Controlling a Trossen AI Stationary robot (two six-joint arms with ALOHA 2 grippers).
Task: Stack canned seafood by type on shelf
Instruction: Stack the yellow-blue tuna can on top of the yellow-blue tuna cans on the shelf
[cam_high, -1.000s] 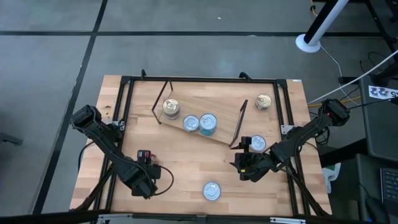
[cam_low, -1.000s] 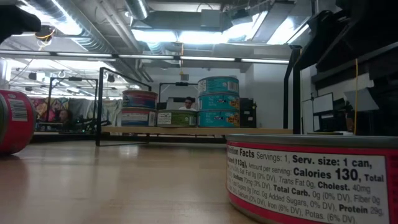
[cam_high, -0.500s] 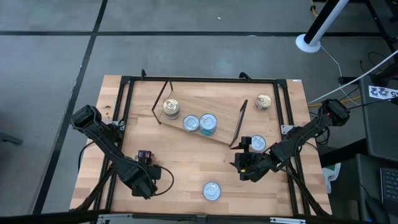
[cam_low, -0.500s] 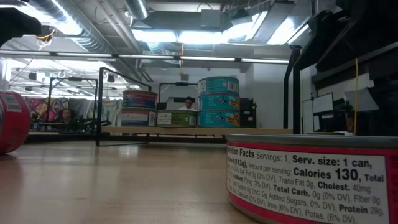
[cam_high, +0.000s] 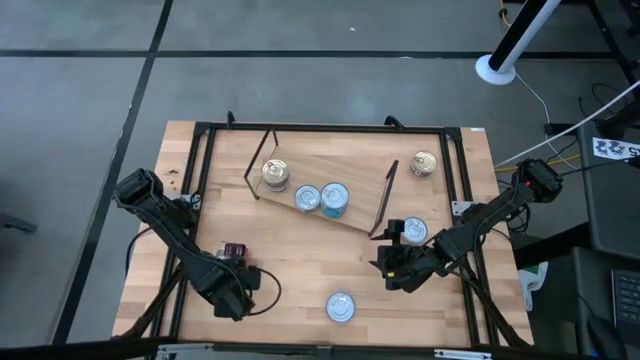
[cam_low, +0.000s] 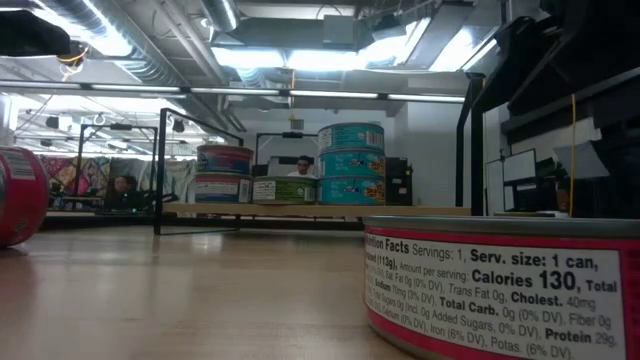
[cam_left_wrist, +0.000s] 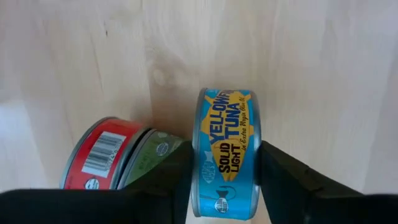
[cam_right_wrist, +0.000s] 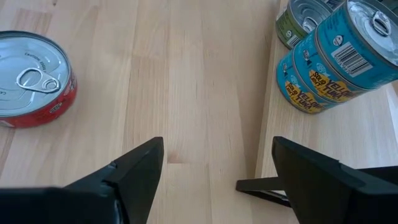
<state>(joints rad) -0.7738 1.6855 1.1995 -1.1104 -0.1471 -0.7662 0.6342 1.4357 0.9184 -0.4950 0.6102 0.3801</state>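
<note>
Blue tuna tin (cam_left_wrist: 225, 152) sits clamped in the left tool (cam_left_wrist: 221, 180), a green-labelled tin (cam_left_wrist: 102, 155) alongside; the right tool (cam_right_wrist: 214, 168) gapes wide over bare wooden counter (cam_right_wrist: 186, 74).

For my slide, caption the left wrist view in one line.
Left gripper clamps a blue yellowfin tuna can on edge, beside a green-labelled can on the wooden tabletop.

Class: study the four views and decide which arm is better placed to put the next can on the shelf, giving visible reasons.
Left, probably. The left gripper already clamps the blue tuna can on edge, ready to carry to the shelf. The right gripper is open and empty over bare table near the shelf leg.
</note>
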